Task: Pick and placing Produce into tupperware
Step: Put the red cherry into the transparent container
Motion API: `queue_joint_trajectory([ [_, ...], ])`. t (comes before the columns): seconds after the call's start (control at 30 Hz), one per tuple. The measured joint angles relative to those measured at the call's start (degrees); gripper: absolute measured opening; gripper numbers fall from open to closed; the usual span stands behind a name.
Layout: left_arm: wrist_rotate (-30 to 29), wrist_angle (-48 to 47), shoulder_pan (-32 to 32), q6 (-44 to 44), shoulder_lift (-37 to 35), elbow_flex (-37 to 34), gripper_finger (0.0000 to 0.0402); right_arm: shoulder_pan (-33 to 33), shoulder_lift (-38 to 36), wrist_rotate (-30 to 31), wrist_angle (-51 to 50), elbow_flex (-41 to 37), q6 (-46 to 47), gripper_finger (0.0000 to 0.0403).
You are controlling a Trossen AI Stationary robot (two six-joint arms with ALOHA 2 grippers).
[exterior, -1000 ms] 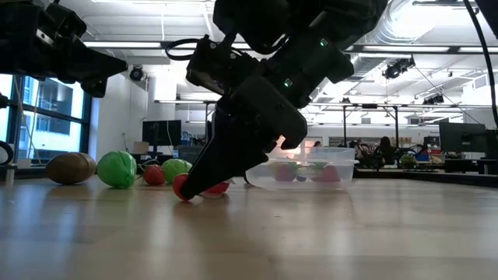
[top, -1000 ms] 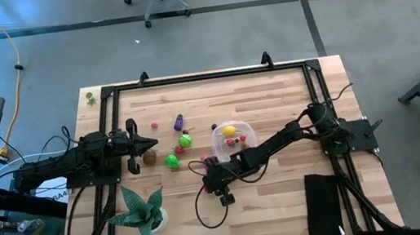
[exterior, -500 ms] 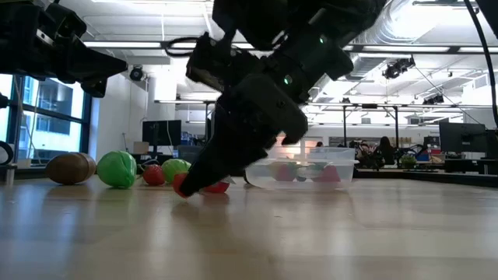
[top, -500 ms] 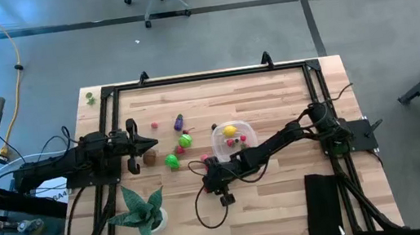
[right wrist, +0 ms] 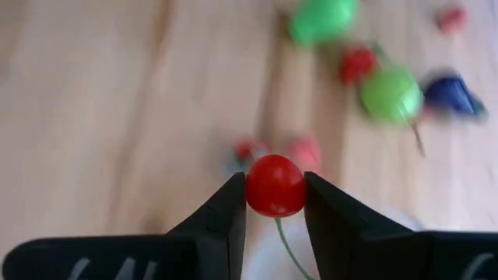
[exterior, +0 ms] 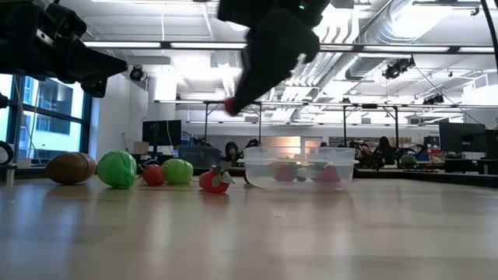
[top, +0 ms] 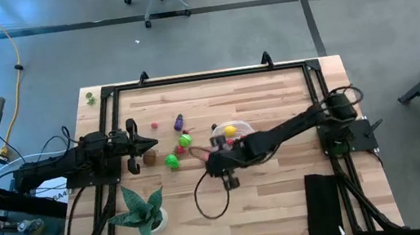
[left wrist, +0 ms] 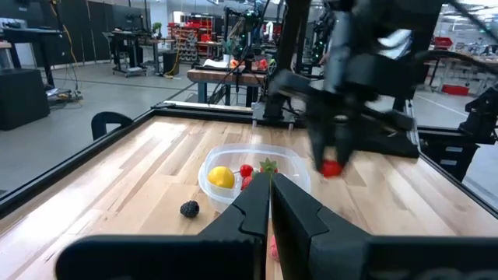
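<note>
My right gripper [right wrist: 275, 194] is shut on a small red ball of produce [right wrist: 275, 185], high above the table just left of the tupperware [exterior: 299, 167]. The clear tupperware [top: 235, 122] holds a yellow piece [left wrist: 221, 177] and some red ones. More produce lies on the wood to its left: two green balls [top: 185, 140] [top: 172, 161], a purple piece [top: 179, 122], a brown one [top: 150, 156] and a red one with a leaf [exterior: 214, 180]. My left gripper [left wrist: 270, 190] waits shut and level at the table's left edge. My right gripper pinches the red ball's two opposite sides [right wrist: 250, 187] between the free ends of its two fingers. The fingers slant down, coming from the table's right side. The ball [exterior: 231, 106] hangs clear of the table, with a thin green stem [right wrist: 288, 241] trailing from it.
A spiky potted plant [top: 142, 209] stands near the front left. A black pad [top: 323, 204] lies at the front right. A black frame rail [top: 204, 77] runs round the table. A dark cable loop [top: 205, 200] hangs under my right arm.
My right gripper has risen steeply from the table with the red ball, which was on the wood half a second ago, and has gone a little toward the tupperware while tipping more steeply down. The red leafy piece beside it stayed on the table.
</note>
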Motion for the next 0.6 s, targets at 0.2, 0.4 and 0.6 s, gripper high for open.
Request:
queue_joint_trajectory([
  [0.2,0.0,0.0,0.01,-0.01,0.0,0.0,0.0005,-2.98,-2.16,-0.59,-9.25,-0.02,4.35,0.0092],
  [0.4,0.0,0.02,0.02,-0.02,-0.02,0.0,0.0005,-6.73,-0.38,-7.14,-10.11,-0.11,4.45,0.0092],
  [0.6,0.0,0.02,0.02,0.0,-0.01,0.0,0.0005,-9.99,2.1,-11.81,-10.35,-0.13,3.16,0.0092],
])
